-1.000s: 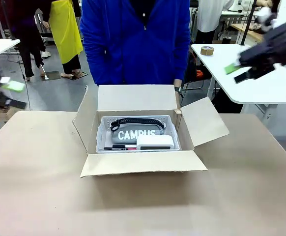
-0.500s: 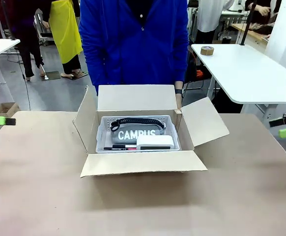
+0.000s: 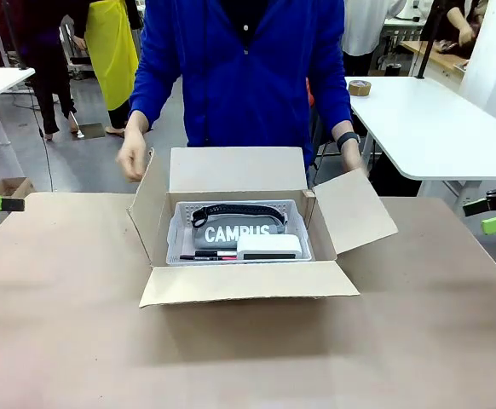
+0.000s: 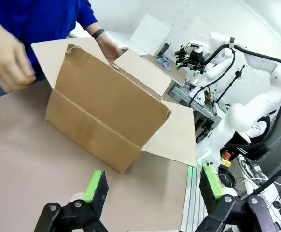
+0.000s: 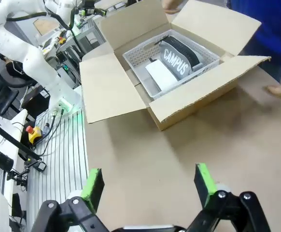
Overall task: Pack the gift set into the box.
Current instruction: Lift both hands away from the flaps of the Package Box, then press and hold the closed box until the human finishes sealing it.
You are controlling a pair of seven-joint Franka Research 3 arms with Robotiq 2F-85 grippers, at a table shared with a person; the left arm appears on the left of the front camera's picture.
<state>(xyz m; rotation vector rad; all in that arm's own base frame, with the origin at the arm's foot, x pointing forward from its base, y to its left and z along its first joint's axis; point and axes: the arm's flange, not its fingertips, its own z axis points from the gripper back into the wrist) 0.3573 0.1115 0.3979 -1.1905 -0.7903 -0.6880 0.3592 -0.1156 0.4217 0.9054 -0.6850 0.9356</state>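
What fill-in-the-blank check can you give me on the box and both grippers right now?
1. The white basket sits ____ the cardboard box.
2. The dark pouch in the basket is printed with the word ____.
3. The box's top flaps stand ____.
4. The left gripper and right gripper each hold ____.
Missing words: inside; CAMPUS; open; nothing.
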